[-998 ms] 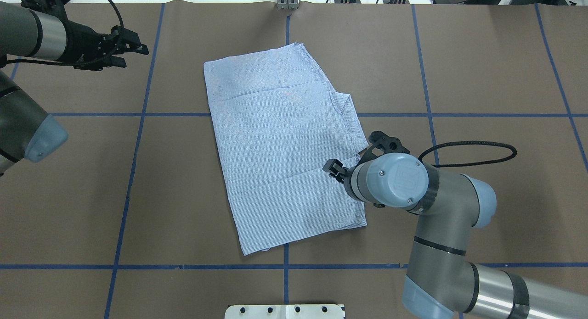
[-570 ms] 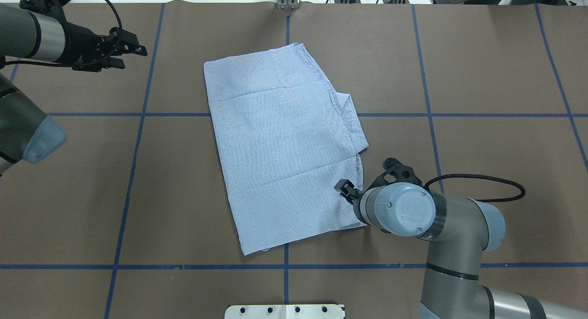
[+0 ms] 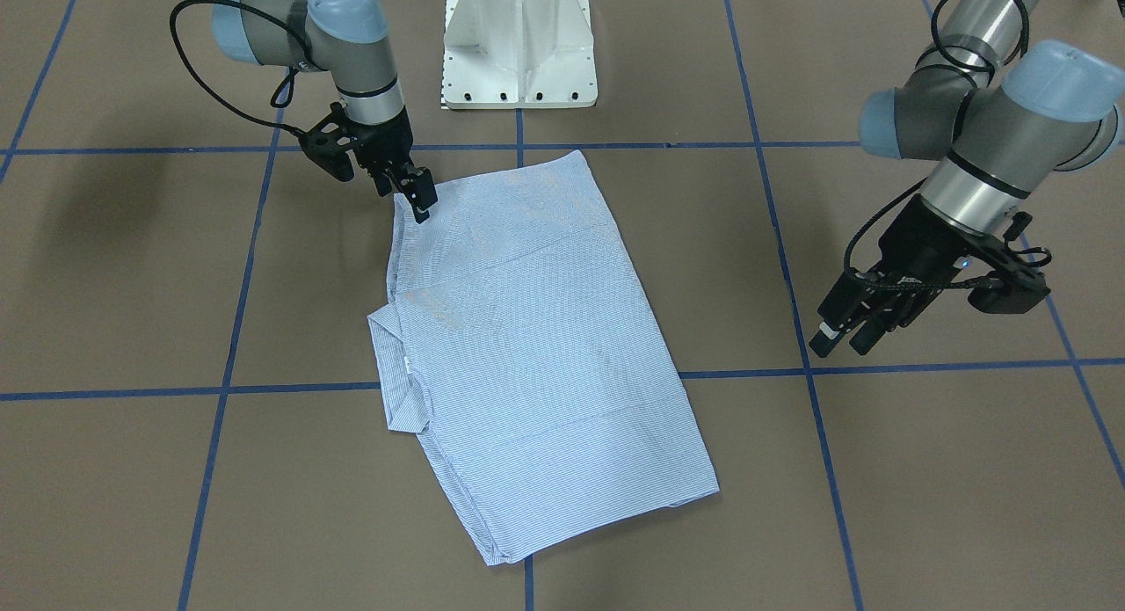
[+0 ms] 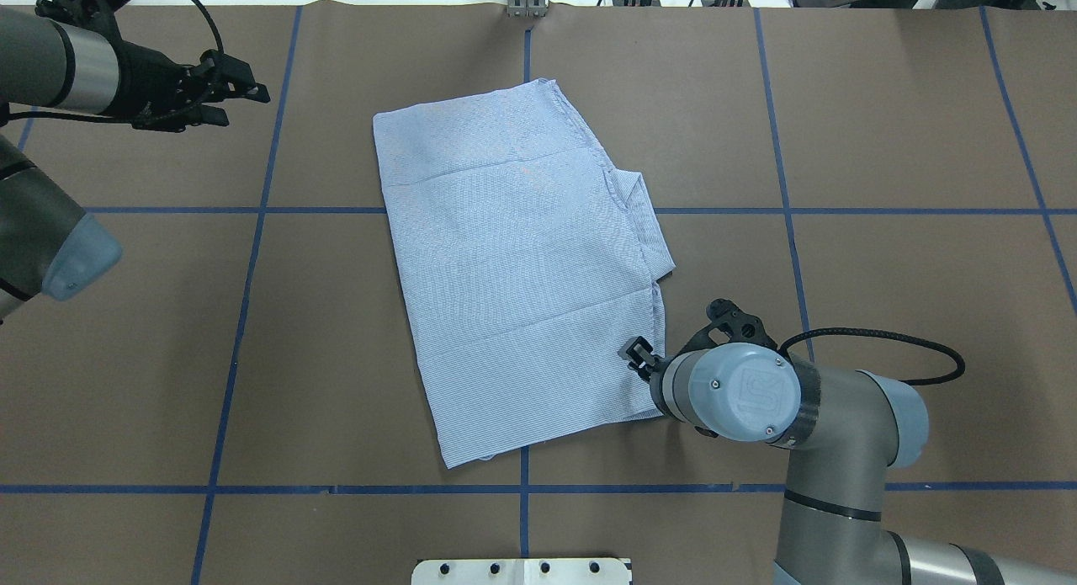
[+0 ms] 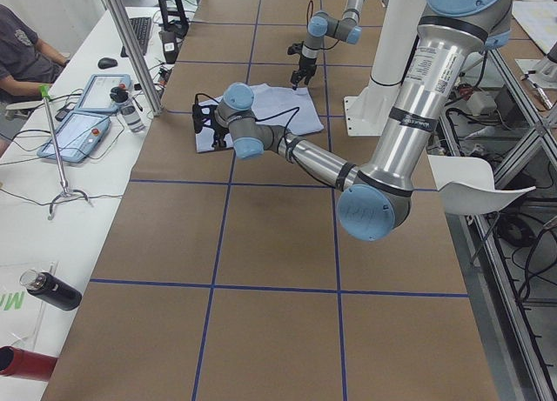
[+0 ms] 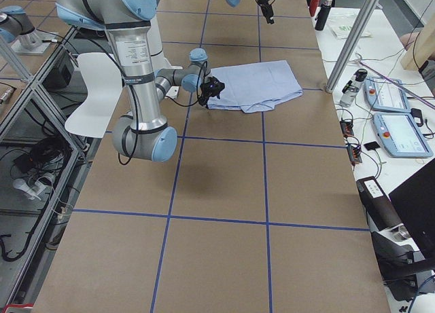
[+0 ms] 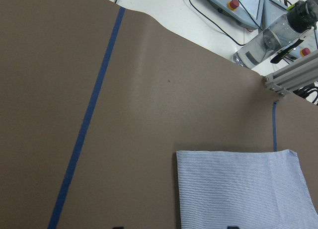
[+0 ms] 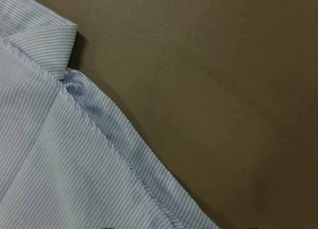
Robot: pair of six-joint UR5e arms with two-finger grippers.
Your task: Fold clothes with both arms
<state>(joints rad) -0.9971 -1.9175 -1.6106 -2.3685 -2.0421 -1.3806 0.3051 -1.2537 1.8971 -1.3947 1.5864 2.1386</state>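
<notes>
The light blue striped shirt (image 4: pixel 522 265) lies folded into a flat rectangle in the middle of the brown table, with its collar poking out at the right edge. It also shows in the front view (image 3: pixel 527 347). My right gripper (image 4: pixel 639 353) is low at the shirt's right edge near the near corner, jaws open. Its wrist view shows the hem and the collar tip (image 8: pixel 59 164) close below, with nothing held. My left gripper (image 4: pixel 248 97) is open and empty, hovering far left of the shirt's far corner. Its wrist view shows that corner (image 7: pixel 243 189).
The white pedestal base (image 3: pixel 518 40) stands at the robot's side of the table. Blue tape lines (image 4: pixel 252 257) grid the brown surface. An aluminium post (image 4: pixel 526 0) stands at the far edge. Beyond it are a bottle (image 7: pixel 278 35) and tablets (image 5: pixel 87 114) on the operators' bench.
My right gripper has moved along the shirt's right edge toward the near corner, most of it before the last half second. The left arm has barely shifted. The shirt has not moved.
</notes>
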